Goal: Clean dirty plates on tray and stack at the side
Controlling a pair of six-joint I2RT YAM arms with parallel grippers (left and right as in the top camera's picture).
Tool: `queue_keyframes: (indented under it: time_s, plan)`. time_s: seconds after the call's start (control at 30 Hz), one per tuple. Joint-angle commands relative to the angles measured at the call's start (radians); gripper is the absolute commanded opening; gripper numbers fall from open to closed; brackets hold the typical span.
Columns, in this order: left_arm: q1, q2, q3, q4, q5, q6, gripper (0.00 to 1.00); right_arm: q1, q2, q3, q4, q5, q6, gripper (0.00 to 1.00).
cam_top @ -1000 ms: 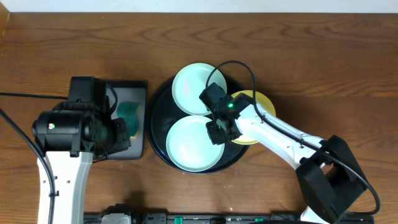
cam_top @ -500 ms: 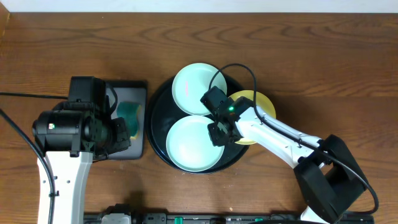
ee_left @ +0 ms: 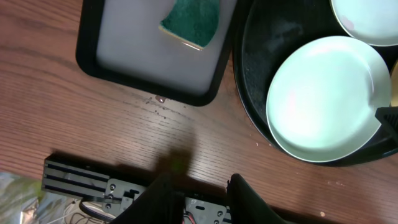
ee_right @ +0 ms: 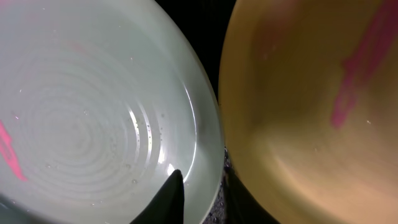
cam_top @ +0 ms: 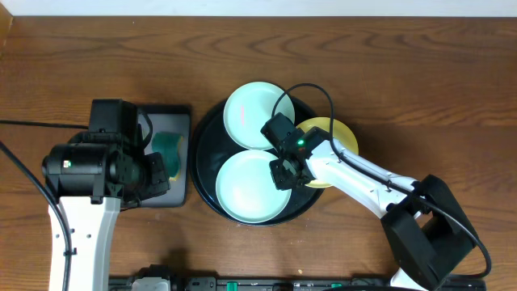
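On the left, the left gripper (ee_left: 202, 182) hangs over the wooden table (cam_top: 97, 56) with its two fingers spread apart and nothing between them. It sits above the small rectangular tray (ee_left: 143, 62), where the green sponge (ee_left: 196, 20) lies. It looks ready to grab that sponge when a plate needs a scrub. In the middle is the big round black tray (cam_top: 206, 158), and all three plates are on it, so none has been stacked at the side yet. The far mint plate (cam_top: 252, 113) lies flat at the back of the tray. The near mint plate (cam_top: 246, 187) lies flat at the front, and it has a pink smear (ee_right: 7, 152) on it, so it needs cleaning. The right gripper (cam_top: 282, 171) is down at the right edge of this near plate. One dark finger (ee_right: 172, 190) rests just inside the plate's rim. The other finger is hidden, so I cannot tell if the gripper is squeezing the rim or is loose. I think it sits there because the thin rim is the easiest part to pinch and lift. On the right, the yellow plate (ee_right: 298, 124) lies very close to the mint one. It has a pink streak (ee_right: 357, 68) too, so it is dirty as well.
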Motion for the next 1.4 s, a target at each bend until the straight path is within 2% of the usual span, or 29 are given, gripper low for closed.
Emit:
queue_keyframes:
  time_s: [0.0, 0.1, 0.3, 0.47, 0.83, 1.1, 1.17, 1.3, 1.37]
  plan:
    - [0.004, 0.002, -0.007, 0.003, -0.016, -0.010, 0.31, 0.001, 0.005, -0.010, 0.029, 0.014, 0.006, 0.20]
    - [0.004, 0.002, -0.007, 0.013, -0.016, -0.010, 0.31, -0.011, 0.003, 0.017, 0.060, 0.013, -0.027, 0.25]
    - [0.004, 0.002, -0.007, 0.016, -0.016, -0.010, 0.31, -0.094, -0.015, 0.190, -0.049, 0.013, -0.107, 0.38]
    - [0.004, 0.002, -0.007, 0.029, -0.016, -0.010, 0.32, -0.188, -0.015, 0.298, -0.053, 0.008, -0.180, 0.42]
    - [0.004, 0.002, -0.008, 0.076, -0.017, -0.009, 0.32, -0.234, 0.001, 0.202, 0.158, 0.010, -0.227, 0.45]
    - [0.004, 0.003, -0.008, 0.158, -0.043, 0.002, 0.38, -0.235, 0.002, 0.117, 0.321, 0.061, -0.226, 0.47]
    - [0.004, 0.007, -0.008, 0.177, -0.043, 0.002, 0.38, -0.236, 0.002, 0.096, 0.356, 0.079, -0.226, 0.49]
    - [0.004, 0.022, -0.008, 0.196, -0.043, 0.002, 0.39, -0.236, 0.002, 0.046, 0.441, 0.084, -0.226, 0.61]
    - [0.004, 0.029, -0.008, 0.196, -0.043, 0.002, 0.38, -0.236, 0.002, 0.024, 0.477, 0.084, -0.226, 0.63]
